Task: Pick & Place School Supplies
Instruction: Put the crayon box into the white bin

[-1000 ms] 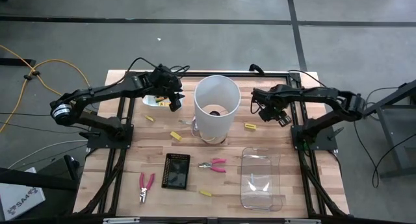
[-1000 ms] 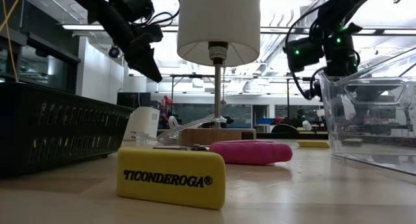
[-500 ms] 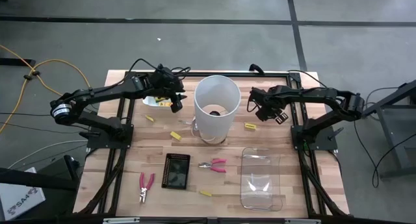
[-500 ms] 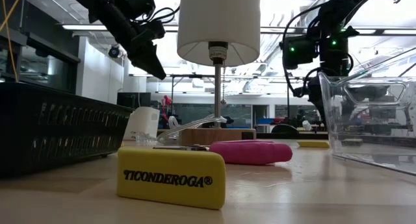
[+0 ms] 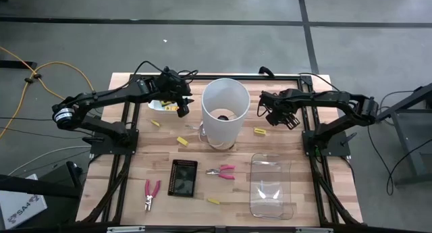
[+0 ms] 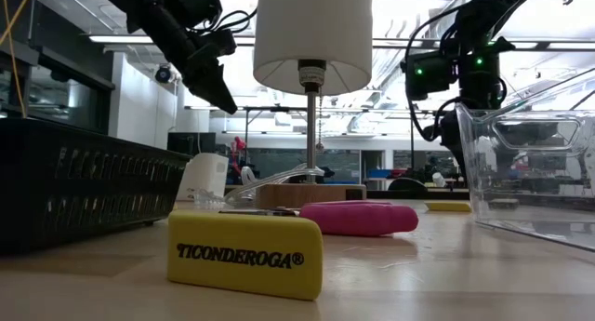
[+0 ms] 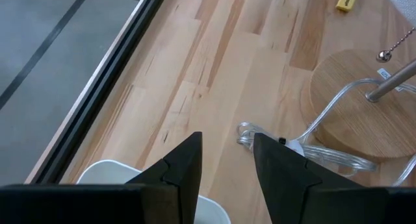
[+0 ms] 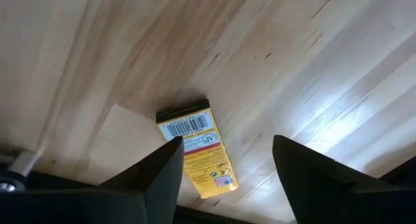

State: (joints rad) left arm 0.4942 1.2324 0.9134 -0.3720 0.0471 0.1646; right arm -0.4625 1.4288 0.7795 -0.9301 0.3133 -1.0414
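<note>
Your table [image 5: 135, 152] is pale butcher-block wood in a black frame, standing on a grey concrete floor [image 5: 202, 44] crossed by dark lines, with a yellow cable [image 5: 40, 74] lying off to the left. A white lamp [image 5: 225, 111] stands at the centre, a clear bin [image 5: 271, 187] front right, and a black tray [image 5: 183, 177] front centre.

Your right gripper [image 8: 224, 162] hangs above a yellow eraser [image 8: 195, 146] right of the lamp, jaws spread wide and empty. Your left gripper [image 7: 226, 159] hovers over a white dish [image 7: 104, 173] at the back left, jaws parted with nothing between them.

More erasers [image 5: 182, 141] lie scattered; one plier [image 5: 151, 194] sits front left, another [image 5: 221, 171] near the tray. The low view shows a bright workshop beyond.
</note>
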